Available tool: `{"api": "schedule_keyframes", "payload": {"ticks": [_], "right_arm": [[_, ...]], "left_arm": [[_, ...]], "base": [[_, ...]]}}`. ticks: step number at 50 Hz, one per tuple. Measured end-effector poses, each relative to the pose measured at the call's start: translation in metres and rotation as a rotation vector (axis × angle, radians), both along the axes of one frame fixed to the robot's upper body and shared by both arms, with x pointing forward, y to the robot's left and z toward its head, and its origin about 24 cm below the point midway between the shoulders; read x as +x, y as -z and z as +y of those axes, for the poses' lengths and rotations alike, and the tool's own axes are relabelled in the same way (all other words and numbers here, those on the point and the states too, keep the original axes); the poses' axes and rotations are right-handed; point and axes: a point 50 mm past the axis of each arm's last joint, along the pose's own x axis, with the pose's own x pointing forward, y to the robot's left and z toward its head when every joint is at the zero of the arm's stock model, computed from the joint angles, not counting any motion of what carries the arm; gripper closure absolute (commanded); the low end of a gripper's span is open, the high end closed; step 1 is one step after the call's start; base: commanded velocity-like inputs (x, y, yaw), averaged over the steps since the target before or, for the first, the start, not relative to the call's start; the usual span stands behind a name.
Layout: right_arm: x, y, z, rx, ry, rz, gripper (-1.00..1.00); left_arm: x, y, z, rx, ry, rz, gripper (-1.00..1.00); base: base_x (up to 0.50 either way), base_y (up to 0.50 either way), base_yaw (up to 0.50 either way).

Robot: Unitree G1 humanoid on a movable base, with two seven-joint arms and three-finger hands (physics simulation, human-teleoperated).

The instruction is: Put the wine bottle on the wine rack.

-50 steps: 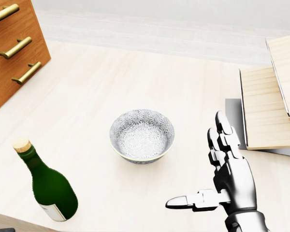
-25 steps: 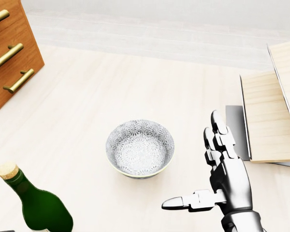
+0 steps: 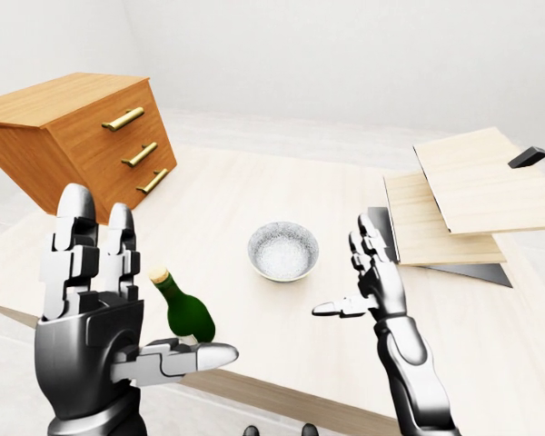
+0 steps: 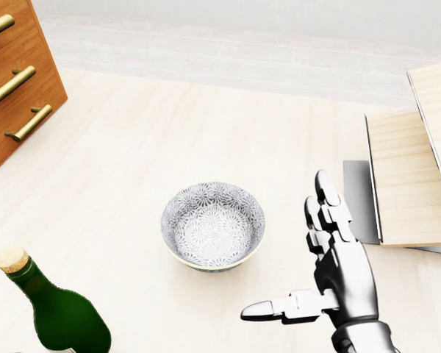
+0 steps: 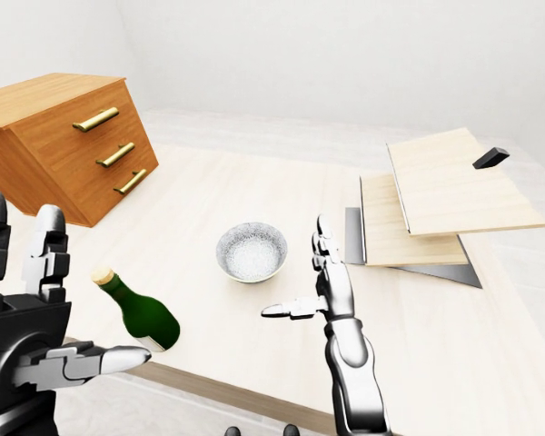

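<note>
In the left-eye view, the left hand (image 3: 118,318) is raised with fingers spread wide, empty; the green cork-stoppered glass wine bottle (image 3: 183,307) stands just beyond its thumb. In the head view, the right hand (image 4: 331,276) is spread wide, empty, right of the patterned ceramic bowl (image 4: 213,226). Best to close the left fingers round the bottle's body, keeping it upright.

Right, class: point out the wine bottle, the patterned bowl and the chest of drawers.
wine bottle (image 5: 148,316): right-eye view, on its green body.
patterned bowl (image 4: 213,234): head view, on its inner floor.
chest of drawers (image 3: 118,145): left-eye view, on the drawer face beside the handles.
</note>
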Motion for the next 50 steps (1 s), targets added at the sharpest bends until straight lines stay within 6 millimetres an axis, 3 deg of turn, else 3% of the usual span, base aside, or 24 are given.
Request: {"api": "schedule_keyframes", "payload": {"ticks": [7, 19, 50], "right_arm": [[0.001, 0.0, 0.002, 0.01, -0.012, 0.008, -1.0], [0.002, 0.001, 0.005, 0.024, -0.025, 0.018, -1.0], [0.021, 0.002, 0.012, 0.012, -0.002, 0.026, -1.0]], "left_arm": [[-0.001, -0.001, 0.0, 0.0, -0.002, -0.005, -1.0], [0.0, -0.003, 0.001, 0.001, -0.003, -0.017, -1.0], [0.002, 0.003, 0.005, -0.002, -0.009, 0.008, -1.0]], "base": [[0.0, 0.0, 0.04], [0.0, 0.0, 0.5], [-0.01, 0.02, 0.0]]}}
